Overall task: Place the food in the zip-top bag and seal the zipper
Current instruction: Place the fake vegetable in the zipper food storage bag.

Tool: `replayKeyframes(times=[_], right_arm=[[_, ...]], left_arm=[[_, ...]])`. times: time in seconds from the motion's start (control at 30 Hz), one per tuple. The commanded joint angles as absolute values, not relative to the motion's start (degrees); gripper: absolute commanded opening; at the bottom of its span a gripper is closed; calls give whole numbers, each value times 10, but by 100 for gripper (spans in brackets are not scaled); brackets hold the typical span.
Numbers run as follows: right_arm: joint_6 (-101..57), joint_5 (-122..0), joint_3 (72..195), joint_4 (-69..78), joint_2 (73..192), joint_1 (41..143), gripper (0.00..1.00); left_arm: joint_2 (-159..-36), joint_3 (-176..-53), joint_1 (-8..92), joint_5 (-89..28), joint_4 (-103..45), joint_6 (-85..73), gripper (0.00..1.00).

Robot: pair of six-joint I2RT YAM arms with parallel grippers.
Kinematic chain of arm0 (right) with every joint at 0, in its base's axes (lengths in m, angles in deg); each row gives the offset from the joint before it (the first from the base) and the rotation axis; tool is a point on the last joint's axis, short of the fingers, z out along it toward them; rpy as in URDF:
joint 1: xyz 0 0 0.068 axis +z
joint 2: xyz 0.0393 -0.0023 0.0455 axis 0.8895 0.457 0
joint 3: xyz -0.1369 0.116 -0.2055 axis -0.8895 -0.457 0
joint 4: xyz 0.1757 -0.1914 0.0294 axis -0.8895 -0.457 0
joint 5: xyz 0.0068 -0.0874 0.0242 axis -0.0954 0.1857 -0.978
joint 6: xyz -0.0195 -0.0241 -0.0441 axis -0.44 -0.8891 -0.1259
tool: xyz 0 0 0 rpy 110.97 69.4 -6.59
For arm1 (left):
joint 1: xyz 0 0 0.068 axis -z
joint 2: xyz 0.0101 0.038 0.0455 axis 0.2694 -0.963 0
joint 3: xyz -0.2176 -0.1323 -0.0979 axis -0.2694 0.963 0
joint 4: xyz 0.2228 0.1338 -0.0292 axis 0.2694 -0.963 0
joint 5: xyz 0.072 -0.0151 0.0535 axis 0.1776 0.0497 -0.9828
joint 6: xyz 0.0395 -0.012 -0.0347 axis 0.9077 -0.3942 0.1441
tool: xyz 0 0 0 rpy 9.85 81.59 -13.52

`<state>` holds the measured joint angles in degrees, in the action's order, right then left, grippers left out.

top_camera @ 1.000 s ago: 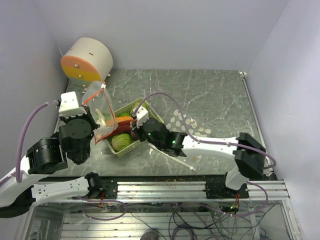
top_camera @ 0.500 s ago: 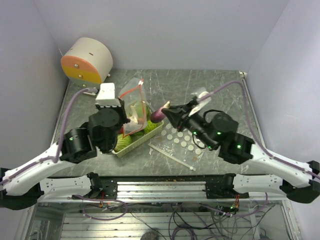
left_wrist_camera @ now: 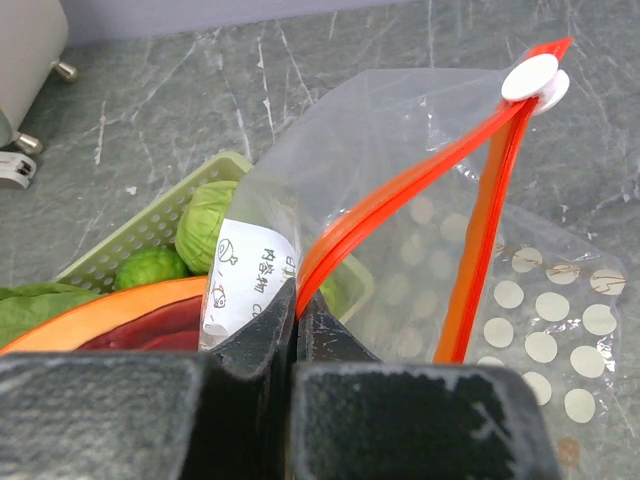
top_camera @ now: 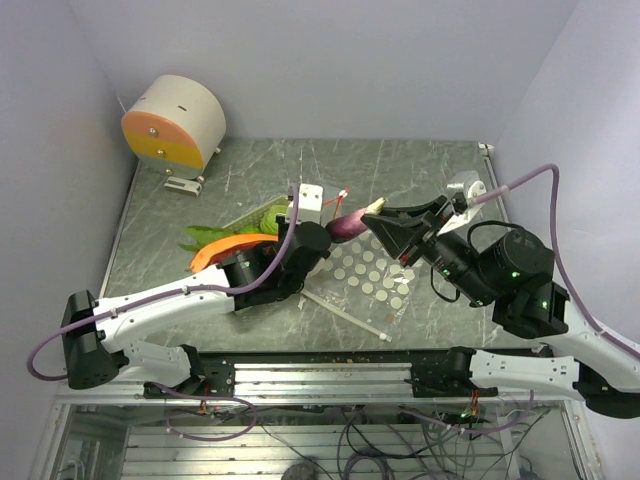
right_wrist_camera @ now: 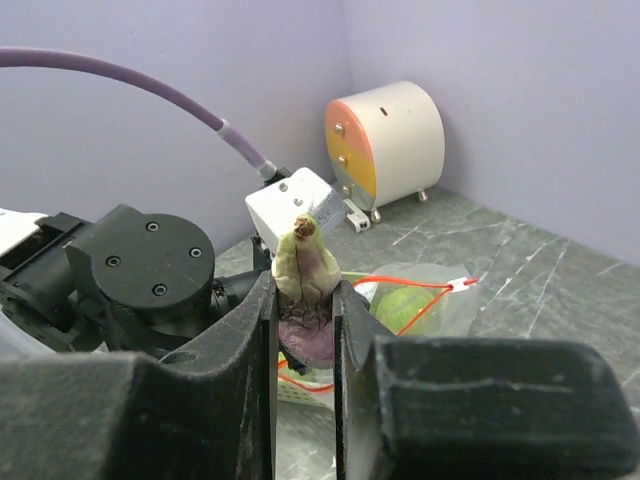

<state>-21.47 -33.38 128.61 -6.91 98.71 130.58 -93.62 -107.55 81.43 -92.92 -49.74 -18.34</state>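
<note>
holding the clear zip-top bag (left_wrist_camera: 380,130) by its rim, the left gripper (left_wrist_camera: 297,312) has its jaws pressed together on the plastic just beside the orange zipper (left_wrist_camera: 400,196). the zipper is unsealed, its white slider (left_wrist_camera: 535,78) at the far end. the right gripper (right_wrist_camera: 303,300) pinches a purple toy vegetable (right_wrist_camera: 303,262) in the air near the bag. green balls (left_wrist_camera: 203,222), the carrot (left_wrist_camera: 110,305) and a dark red piece (left_wrist_camera: 150,332) sit at the pale-green basket (left_wrist_camera: 130,232). nothing looks bagged yet, so i judge loading and sealing remain.
</note>
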Motion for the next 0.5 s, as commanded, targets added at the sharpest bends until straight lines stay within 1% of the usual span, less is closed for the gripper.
replayKeyframes(times=[0.0, 0.17, 0.47], right_arm=[[-225, -306, 1264, -75, 992, 1304, 0], [-227, -268, 1219, -27, 1017, 1304, 0], [-238, -207, 1136, 131, 1057, 1304, 0]], left_arm=[[-940, -1084, 815, -910, -448, -193, 7], [-921, -1086, 815, -908, -454, -193, 7], [-845, -1059, 815, -869, -477, -211, 7]])
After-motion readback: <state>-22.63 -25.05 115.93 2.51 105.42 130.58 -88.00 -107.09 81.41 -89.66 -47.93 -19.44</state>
